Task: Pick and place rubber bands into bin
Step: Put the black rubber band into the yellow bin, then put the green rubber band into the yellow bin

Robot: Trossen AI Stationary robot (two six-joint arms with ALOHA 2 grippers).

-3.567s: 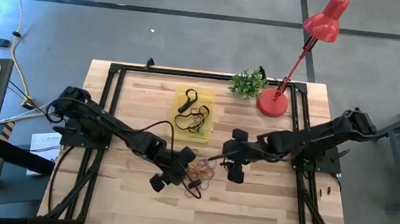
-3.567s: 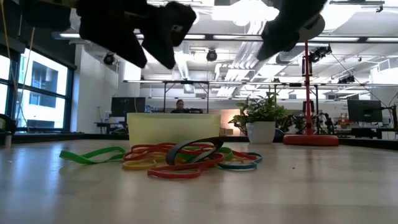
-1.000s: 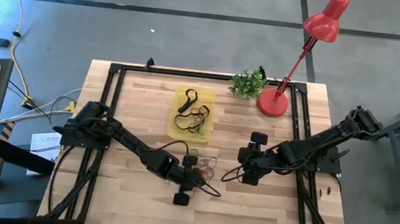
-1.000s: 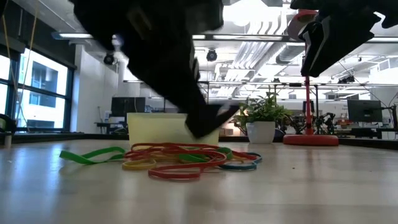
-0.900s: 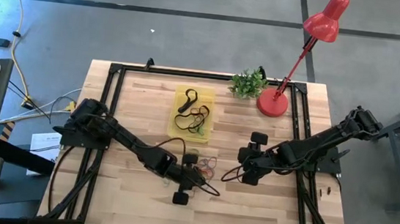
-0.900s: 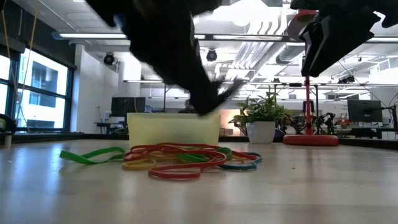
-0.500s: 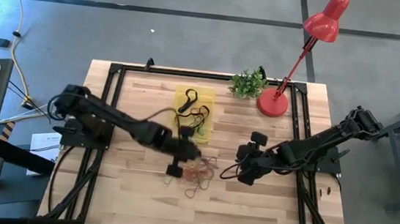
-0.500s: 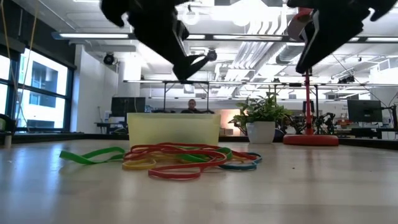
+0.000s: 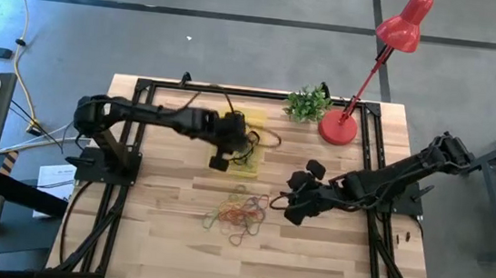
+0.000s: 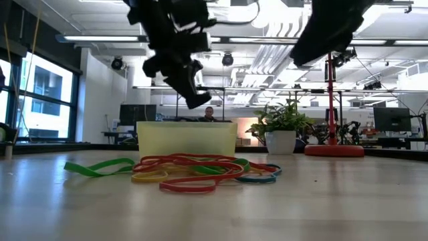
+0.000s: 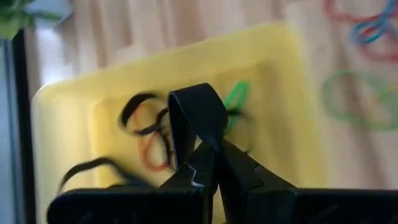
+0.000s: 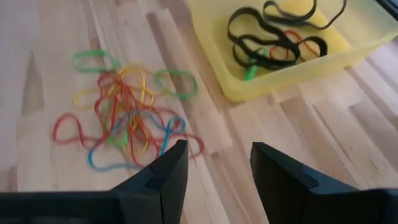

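Observation:
The rubber bands lie in a coloured heap (image 9: 241,213) (image 12: 124,124) (image 10: 194,171) on the wooden table, near of the yellow bin (image 9: 239,120) (image 12: 348,43) (image 10: 187,137). Several black, red and green bands lie inside the bin (image 11: 149,134). My left gripper (image 9: 246,143) (image 11: 211,162) (image 10: 194,94) hangs over the bin, shut on a wide black band (image 11: 196,112). My right gripper (image 9: 292,203) (image 12: 217,168) hovers open above the table, just right of the heap, with nothing between its fingers. My left gripper pinches the wide black band between its two shut fingertips, at the lower end of its loop (image 11: 208,142). The fingers slant downward over the bin. The rest of the loop sticks out past the fingertips, lifted clear above the bin's floor.
A red lamp base (image 9: 338,128) and a small potted plant (image 9: 307,102) stand at the far right of the table. One green band (image 10: 100,166) lies apart at the heap's edge. A person (image 10: 209,114) sits in the room far behind the bin.
My left gripper has shut on the black band and swung from over the heap toward the table's far edge until it hangs over the bin. The band has come clear of the heap. My right gripper has edged a little away from the heap.

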